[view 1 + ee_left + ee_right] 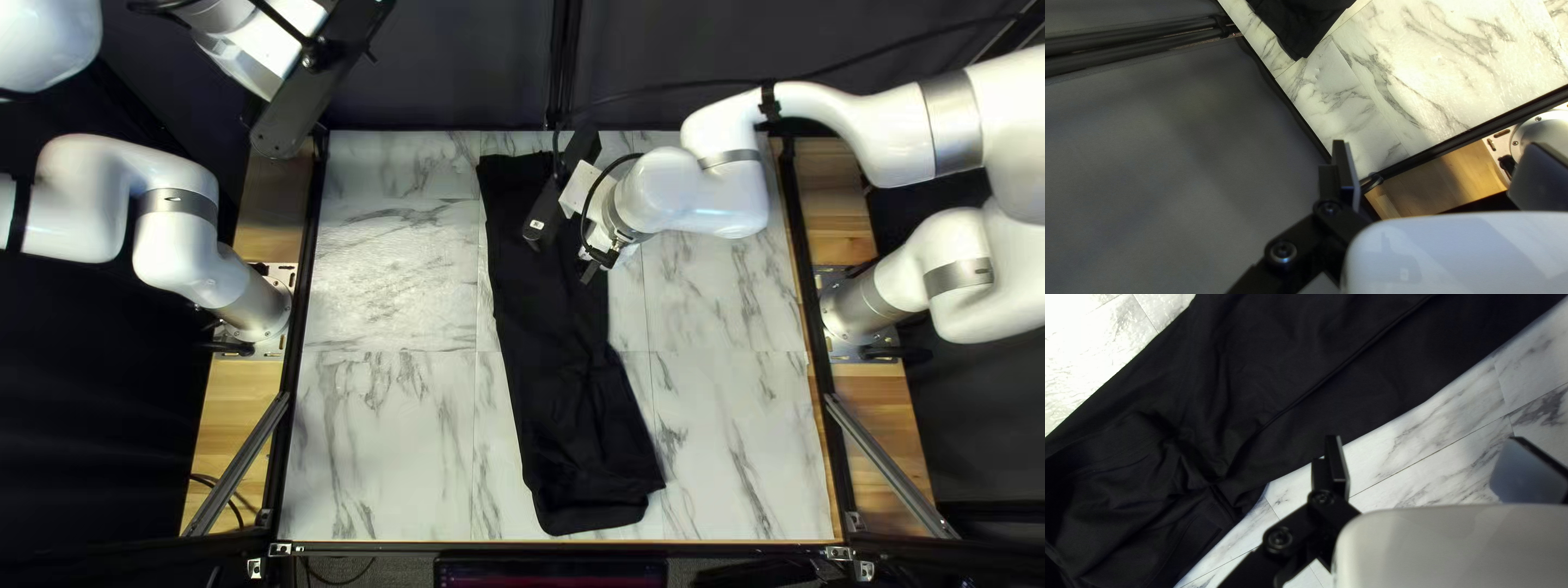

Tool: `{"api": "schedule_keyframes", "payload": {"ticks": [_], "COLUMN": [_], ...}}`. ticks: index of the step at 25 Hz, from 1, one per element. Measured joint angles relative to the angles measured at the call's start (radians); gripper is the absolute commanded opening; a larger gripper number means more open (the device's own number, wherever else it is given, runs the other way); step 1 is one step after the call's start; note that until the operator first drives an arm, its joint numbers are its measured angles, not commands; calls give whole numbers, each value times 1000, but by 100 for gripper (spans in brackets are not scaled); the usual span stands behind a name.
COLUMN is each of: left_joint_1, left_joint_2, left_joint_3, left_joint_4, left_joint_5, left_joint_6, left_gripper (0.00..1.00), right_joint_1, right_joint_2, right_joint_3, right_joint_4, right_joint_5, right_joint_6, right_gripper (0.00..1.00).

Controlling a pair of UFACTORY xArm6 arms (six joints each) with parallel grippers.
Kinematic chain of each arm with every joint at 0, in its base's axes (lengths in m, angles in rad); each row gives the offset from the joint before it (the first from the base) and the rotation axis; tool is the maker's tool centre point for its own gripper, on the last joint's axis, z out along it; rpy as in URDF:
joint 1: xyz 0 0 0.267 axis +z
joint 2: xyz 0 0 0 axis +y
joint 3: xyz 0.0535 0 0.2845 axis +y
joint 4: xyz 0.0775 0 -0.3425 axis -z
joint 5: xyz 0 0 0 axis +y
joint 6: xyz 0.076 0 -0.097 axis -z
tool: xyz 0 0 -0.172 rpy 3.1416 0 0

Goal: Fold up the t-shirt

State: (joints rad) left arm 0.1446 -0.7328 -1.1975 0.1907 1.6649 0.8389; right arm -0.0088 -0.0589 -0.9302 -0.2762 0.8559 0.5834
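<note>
From my station I took the lengthwise folding of the black t-shirt [572, 403] as done and the crosswise fold as due. The shirt lay on the marble-patterned counter [381, 436] as a long, narrow strip, its layered end [593, 495] by the near edge and its body running to the far edge. My right hand [1426, 446] hung over the strip's farther part, released, its fingers [1337, 463] spread with nothing between them. My left hand [1434, 158] was up by the counter's far left corner, released too. The next move, as I judged it, was to bring both to one end, pinch every layer and fold that end over the body; a shallow pinch could have caught only the top layer and pulled the strip askew.

The right wrist view gave me the rumpled layers and the long crease [1350, 359] up close, where the top left view showed mostly flat black. Farther off, the left wrist view showed a corner of the far end [1301, 32], which the right wrist view left out, with the dark curtain [1181, 152] beyond the counter. Only the top left view held the shirt's whole run, though my right arm [697, 196] hid some of its far part.
</note>
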Motion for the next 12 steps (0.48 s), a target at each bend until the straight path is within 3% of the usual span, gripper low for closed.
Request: {"api": "schedule_keyframes", "payload": {"ticks": [7, 12], "left_joint_1": [0, 0], "left_joint_2": [0, 0], "left_joint_3": [0, 0], "left_joint_4": [0, 0], "left_joint_5": [0, 0], "left_joint_6": [0, 0], "left_gripper": [100, 100], "right_joint_1": [-114, -242], "right_joint_2": [13, 131], "right_joint_3": [49, -27], "right_joint_4": [77, 192], "right_joint_5": [-138, -200], "right_joint_6": [-250, -504], "right_gripper": [100, 100]}}
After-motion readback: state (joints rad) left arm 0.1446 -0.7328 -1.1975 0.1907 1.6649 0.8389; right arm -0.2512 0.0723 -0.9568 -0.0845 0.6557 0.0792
